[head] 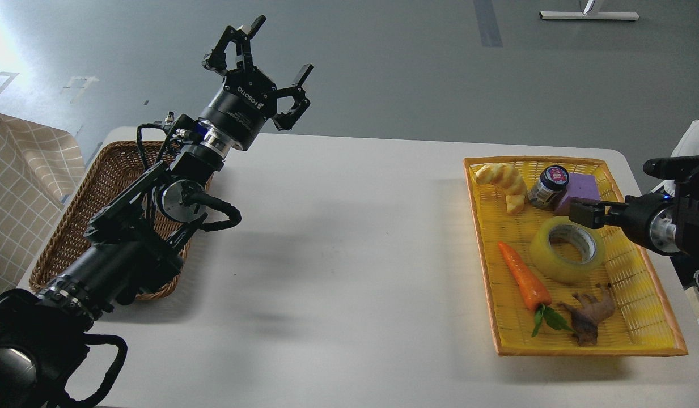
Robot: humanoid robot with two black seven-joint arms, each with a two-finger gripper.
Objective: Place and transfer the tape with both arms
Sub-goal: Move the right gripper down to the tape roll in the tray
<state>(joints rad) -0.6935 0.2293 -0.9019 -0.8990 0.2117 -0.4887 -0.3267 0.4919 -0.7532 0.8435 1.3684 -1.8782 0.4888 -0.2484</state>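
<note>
Yellow tape (567,249) lies untouched in the yellow tray (644,334) as the right gripper (581,214), jaw state unclear, nears for pickup; left gripper (258,62) waits raised, fingers spread.

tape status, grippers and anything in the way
Left gripper open, raised, empty. Right gripper above tape, fingers unclear. Tape flat in yellow tray, not gripped. Carrot and purple block close beside it.
</note>
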